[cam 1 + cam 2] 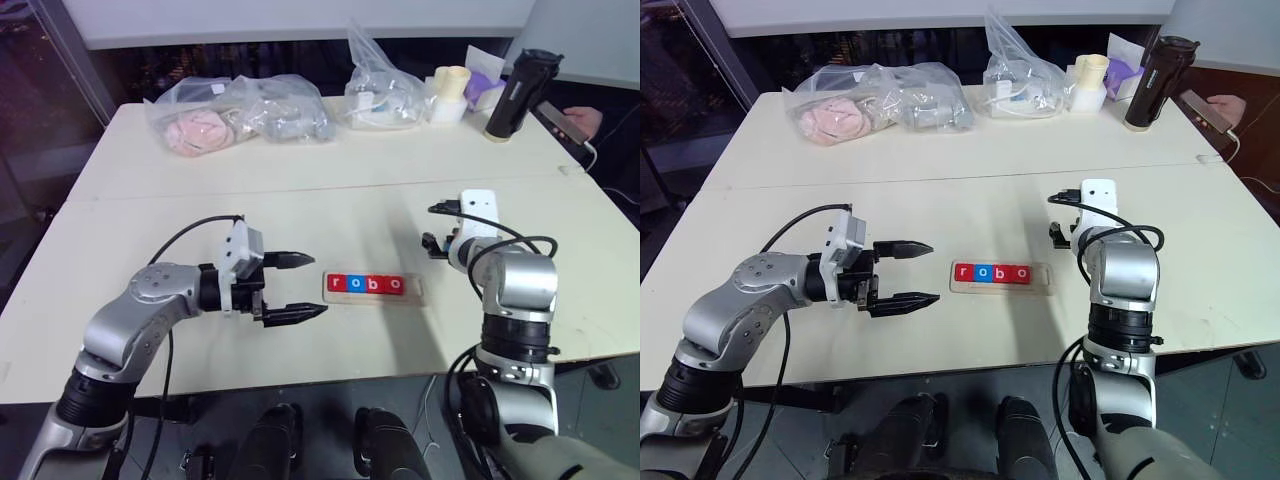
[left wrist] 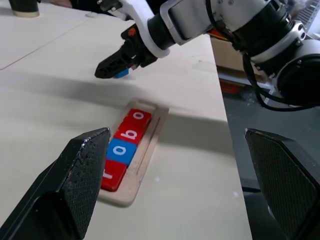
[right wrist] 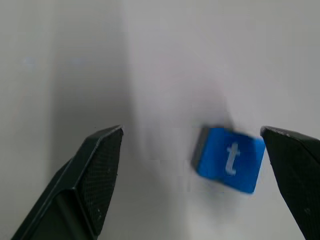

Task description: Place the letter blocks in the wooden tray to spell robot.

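My left tool [image 1: 298,287]: fingers apart, gripping nothing, just beside the wooden tray [image 1: 413,293].
Tray contents: four letter blocks [image 1: 366,285] (r, o, b, o).
My right tool [image 3: 192,185]: fingers apart, blue t block [image 3: 230,158] on worktop [image 1: 330,200] between them.

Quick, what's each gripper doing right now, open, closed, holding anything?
Left gripper: open, holding nothing, beside the wooden tray.
Right gripper: open, holding nothing, over the blue t block on the table.

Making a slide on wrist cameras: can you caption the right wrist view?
Open right gripper poised over the blue t block lying on the white table.
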Available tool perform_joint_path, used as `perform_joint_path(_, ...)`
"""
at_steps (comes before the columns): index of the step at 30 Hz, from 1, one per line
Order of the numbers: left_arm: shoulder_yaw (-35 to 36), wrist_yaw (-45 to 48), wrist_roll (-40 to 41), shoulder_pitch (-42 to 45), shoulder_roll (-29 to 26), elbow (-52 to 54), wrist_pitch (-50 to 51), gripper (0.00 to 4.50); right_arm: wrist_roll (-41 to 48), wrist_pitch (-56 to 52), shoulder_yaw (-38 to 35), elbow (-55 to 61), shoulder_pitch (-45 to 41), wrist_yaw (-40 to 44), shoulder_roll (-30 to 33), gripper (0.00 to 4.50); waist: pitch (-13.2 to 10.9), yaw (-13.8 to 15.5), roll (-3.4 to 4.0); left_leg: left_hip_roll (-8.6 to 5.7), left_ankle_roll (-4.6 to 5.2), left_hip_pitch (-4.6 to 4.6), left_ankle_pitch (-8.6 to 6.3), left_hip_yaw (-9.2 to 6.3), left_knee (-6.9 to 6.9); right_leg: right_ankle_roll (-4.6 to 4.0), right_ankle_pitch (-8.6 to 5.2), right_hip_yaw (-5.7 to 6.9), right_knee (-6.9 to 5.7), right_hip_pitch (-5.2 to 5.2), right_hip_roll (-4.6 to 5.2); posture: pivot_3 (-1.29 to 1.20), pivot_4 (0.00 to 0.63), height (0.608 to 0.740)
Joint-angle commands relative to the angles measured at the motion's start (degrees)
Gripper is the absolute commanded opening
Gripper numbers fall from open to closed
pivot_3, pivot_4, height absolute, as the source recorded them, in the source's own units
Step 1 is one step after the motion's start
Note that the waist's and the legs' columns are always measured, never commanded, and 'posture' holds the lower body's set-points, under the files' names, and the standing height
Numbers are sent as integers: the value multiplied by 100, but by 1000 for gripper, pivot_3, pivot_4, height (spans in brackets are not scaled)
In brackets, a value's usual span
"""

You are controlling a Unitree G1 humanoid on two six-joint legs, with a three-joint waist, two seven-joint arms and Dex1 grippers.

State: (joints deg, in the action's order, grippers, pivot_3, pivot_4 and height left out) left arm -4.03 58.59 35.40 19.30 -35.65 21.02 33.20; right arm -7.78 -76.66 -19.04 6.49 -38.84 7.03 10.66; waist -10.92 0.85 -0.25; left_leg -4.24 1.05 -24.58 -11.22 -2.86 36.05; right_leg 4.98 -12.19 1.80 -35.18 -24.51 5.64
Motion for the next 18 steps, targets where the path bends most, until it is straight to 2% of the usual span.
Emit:
perform_joint_path(1,14,11,-29,45,-27,132,-102,4500,-31,-199,-292,188,-63,-426,-166,4445,1,-19,-2,0,0,0,0,0,0,0,0,0,1,0,0,0,150,738)
perform_joint_path(11,29,-91,-10,-31,-3,229,-82,4500,396,-86,-1084,-657,-340,-925,-452,4445,3,-105,0,10,3,11,1,1,-7,0,0,2,-8,2,-10,0,150,738)
perform_joint_path(14,17,-132,-17,-31,10,236,-86,4500,497,-32,-1164,-777,-382,-1015,-519,3613,6,-142,-5,10,3,15,1,-1,-1,0,0,3,-7,10,-9,0,150,738)
perform_joint_path(18,3,-162,-7,-31,24,231,-87,4500,591,-17,-1160,-717,-385,-1100,-577,1540,7,-202,-6,11,3,17,1,1,-4,0,1,2,-7,9,-9,0,150,738)
